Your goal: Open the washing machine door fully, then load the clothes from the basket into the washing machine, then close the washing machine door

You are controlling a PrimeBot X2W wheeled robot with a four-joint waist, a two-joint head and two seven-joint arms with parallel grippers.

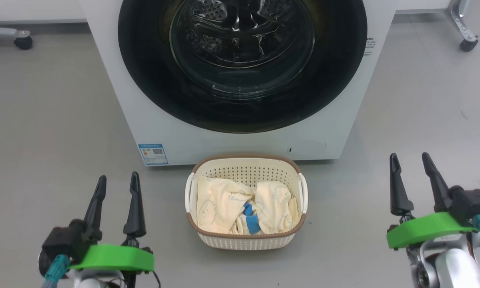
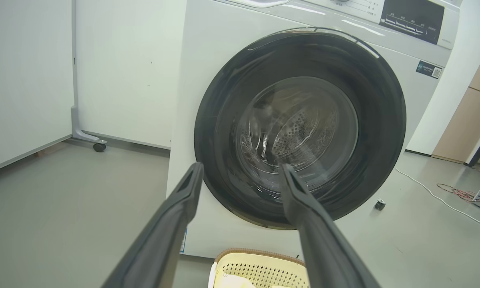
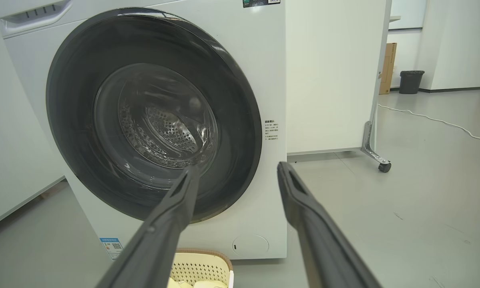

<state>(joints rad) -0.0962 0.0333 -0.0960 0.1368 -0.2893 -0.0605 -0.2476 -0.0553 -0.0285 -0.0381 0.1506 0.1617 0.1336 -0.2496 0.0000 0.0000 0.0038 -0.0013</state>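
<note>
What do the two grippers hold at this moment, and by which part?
Nothing is held. The left gripper and the right gripper are both open and empty, on either side of the basket, not touching it or the clothes.

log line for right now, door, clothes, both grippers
door: shut | clothes: in basket, in front of washing machine | left gripper: open, empty | right gripper: open, empty | next: open door

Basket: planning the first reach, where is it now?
In the head view the basket sits on the floor at centre, close in front of the washing machine, below its door.
</note>
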